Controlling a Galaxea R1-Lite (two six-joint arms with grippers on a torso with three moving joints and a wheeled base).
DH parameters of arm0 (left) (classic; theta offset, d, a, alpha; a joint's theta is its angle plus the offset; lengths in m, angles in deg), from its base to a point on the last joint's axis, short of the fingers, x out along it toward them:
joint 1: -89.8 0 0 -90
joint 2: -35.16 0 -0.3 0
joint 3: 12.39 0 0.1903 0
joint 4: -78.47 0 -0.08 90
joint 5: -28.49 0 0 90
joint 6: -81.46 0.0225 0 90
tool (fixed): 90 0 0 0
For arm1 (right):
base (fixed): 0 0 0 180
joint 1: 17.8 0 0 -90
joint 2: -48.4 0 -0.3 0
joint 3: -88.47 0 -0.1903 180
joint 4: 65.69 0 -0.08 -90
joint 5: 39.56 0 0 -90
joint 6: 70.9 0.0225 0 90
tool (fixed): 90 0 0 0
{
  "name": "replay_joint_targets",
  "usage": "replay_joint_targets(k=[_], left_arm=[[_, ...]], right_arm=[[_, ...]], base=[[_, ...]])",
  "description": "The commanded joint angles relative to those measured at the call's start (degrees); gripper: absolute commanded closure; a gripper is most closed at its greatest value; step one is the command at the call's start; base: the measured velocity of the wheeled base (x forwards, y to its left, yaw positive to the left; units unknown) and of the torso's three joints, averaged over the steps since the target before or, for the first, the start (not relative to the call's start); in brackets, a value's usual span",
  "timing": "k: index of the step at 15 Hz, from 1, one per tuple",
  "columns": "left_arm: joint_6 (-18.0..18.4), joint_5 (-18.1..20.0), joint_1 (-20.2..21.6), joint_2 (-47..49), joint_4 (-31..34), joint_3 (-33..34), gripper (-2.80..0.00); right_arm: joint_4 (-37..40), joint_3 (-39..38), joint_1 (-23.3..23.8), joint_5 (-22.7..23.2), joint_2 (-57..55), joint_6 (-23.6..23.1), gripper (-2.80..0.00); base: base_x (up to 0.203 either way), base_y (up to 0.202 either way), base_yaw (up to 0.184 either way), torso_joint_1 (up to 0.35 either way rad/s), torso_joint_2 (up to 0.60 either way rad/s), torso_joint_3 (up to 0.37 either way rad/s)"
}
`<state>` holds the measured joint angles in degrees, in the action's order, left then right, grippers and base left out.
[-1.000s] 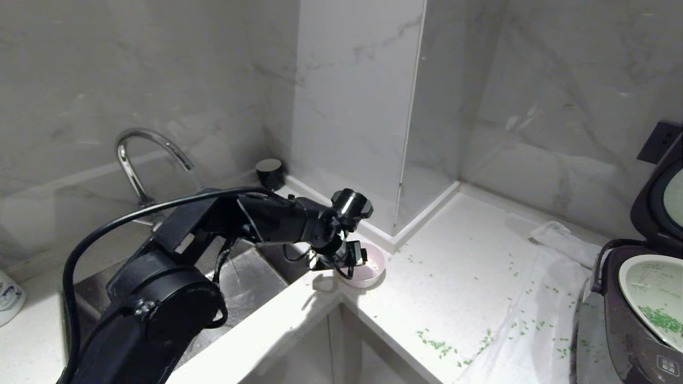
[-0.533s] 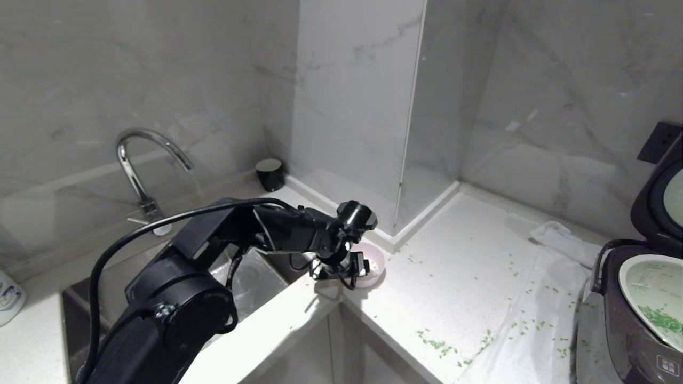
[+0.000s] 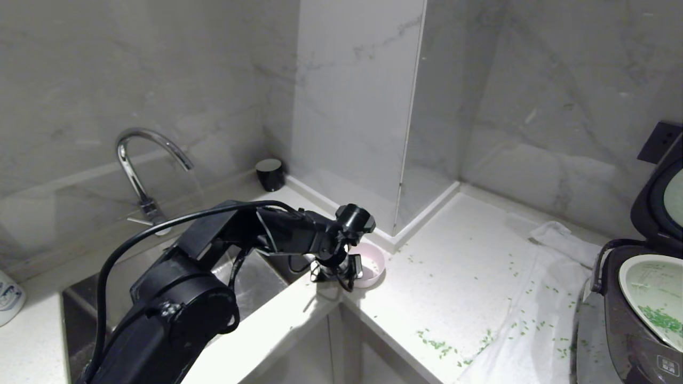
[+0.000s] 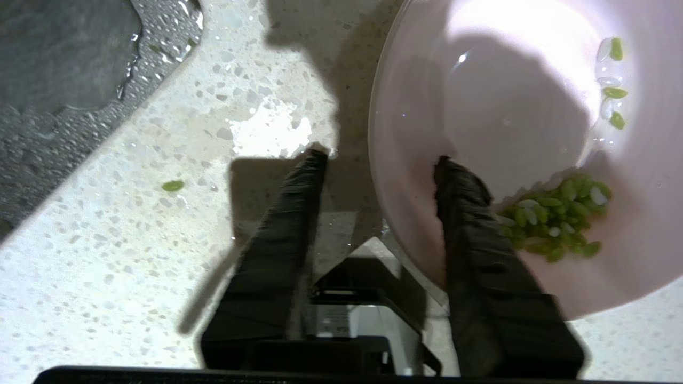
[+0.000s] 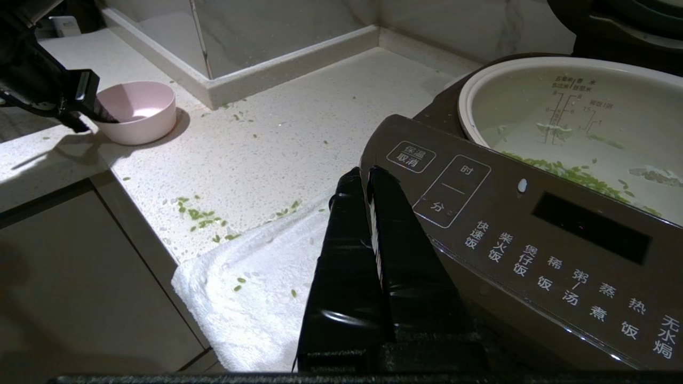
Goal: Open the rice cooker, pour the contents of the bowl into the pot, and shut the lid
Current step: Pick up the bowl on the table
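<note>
The left gripper [image 4: 381, 162] is down at the pink bowl [image 3: 371, 264], which sits on the white countertop [image 3: 459, 298] just right of the sink [image 3: 251, 282] corner, well to the left of the rice cooker [image 5: 533, 240]. In the left wrist view the jaws straddle the bowl's near-left wall: one finger [image 4: 469, 213] reaches inside over the pink interior, the other stands outside on the counter, and there is a clear gap between them, so the jaws are part open with the rim between them but not visibly pinched; I would not call it a firm hold. A small heap of green bits [image 4: 555, 218] lies in the bowl right beside the inner finger. The relation that matters: the cooker's white inner pot [image 3: 653, 296] lies far to the right of this hand, with the lid [image 3: 659, 202] standing up behind it, so a carry would have to cross the whole counter rightward, past the white towel [image 5: 256, 288] and scattered green bits. The right gripper [image 5: 369, 178] hangs nearer the cooker, fingers pressed together, holding nothing.
</note>
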<state>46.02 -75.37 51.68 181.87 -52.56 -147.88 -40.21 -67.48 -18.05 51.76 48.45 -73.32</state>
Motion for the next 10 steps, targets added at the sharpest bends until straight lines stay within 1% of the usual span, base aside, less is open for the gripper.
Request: replay_joint_targets(k=[1,7,10], left_arm=[[-0.51,-0.11,-0.02,0.06,0.24,-0.02,0.00],[-0.68,-0.11,0.02,-0.14,0.47,0.07,0.00],[-1.48,0.31,0.21,-1.53,2.24,0.24,0.00]], right_arm=[[0.06,0.02,-0.02,0.00,0.04,-0.04,0.00],[0.00,0.02,-0.02,0.00,0.04,-0.04,0.00],[0.00,0.02,-0.02,0.00,0.04,-0.04,0.00]], base=[[0.000,0.000,0.000,0.000,0.00,0.000],[0.000,0.000,0.000,0.000,0.00,0.000],[0.000,0.000,0.000,0.000,0.00,0.000]])
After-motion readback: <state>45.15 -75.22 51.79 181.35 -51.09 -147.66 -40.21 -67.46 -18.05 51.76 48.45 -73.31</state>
